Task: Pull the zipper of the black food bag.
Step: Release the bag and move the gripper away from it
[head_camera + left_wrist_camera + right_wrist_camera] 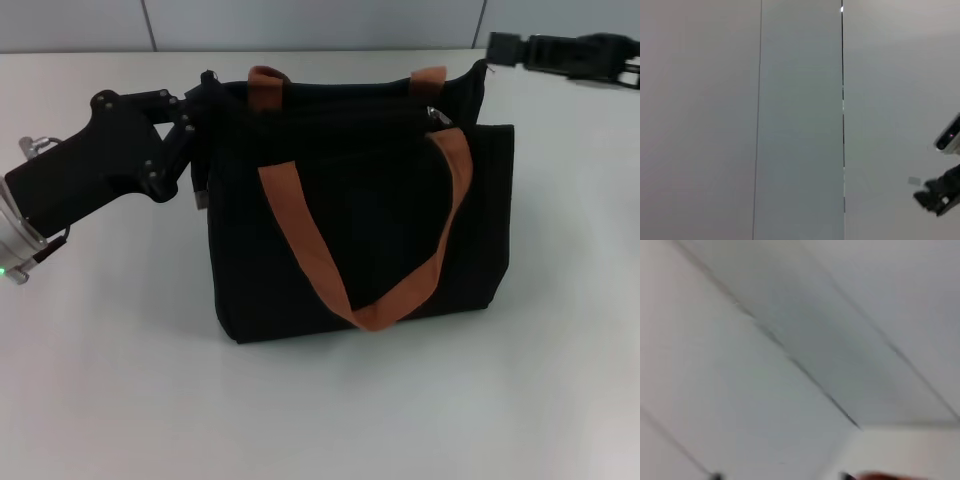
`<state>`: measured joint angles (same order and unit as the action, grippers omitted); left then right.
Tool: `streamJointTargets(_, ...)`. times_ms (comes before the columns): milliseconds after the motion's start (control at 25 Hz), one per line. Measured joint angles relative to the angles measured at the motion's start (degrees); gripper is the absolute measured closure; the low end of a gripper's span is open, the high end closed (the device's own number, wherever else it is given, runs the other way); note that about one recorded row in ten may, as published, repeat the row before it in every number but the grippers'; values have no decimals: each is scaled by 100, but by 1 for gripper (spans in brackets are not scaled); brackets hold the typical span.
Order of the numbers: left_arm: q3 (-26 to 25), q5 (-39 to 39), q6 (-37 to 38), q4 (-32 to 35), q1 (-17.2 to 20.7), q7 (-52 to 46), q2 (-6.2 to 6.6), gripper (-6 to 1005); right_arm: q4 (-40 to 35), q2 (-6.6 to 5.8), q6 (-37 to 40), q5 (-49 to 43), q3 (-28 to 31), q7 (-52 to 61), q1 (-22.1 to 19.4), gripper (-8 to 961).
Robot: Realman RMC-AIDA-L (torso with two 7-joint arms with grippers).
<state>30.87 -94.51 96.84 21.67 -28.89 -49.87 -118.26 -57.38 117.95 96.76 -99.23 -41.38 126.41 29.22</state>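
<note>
1. Broadly, the white table (320, 420) carries everything; the black food bag (350, 220) stands upright near its middle, front panel toward the robot.
2. Soft fabric, by the look of it: the bag would likely sag or slide if tugged at one end only, so it wants bracing at the opposite end while the pull is drawn along the track.
3. The left gripper (200, 135) sits at the bag's upper left corner, touching the top edge. Its black fingers blend into the black fabric, but they are pinching the corner.
4. The right gripper (500, 47) hovers near the bag's upper right corner, apart from it; whether its fingers are parted is unclear.
5. Two orange-brown strap handles (365, 300) are floppy; the front one droops over the panel and is not the thing to hold.
6. The zipper (436, 116), a small silvery glint on the top edge near the right end, is smooth, thin metal: probably slippery, best pinched flat across its tab.
</note>
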Motion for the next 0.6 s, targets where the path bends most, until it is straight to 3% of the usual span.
streamJointTargets(40,4,-15,23,-1,-1,-48,-4,966,624,-124,384,597,16,-982,-48,880)
streamJointTargets(80,4,-15,23,-1,-1,-48,-4,966,624,-124,384,597,16,-982,-48,862)
streamJointTargets(200,30,-35,36,-3,-3,-225,-3,966,1540,-303,1125,1047,36,-2479,-66,809)
streamJointTargets(320,115,-45,57,18,-5,-391,5,966,2168,-395,1772,1033,21,-4042,-157,755)
streamJointTargets(440,248,-49,145,58,4,-526,36,966,2411,-372,2136,585,-29,-5414,-395,521)
streamJointTargets(600,331,-50,195,69,5,-617,75,966,2451,-199,2159,-287,-38,-6417,-653,384)
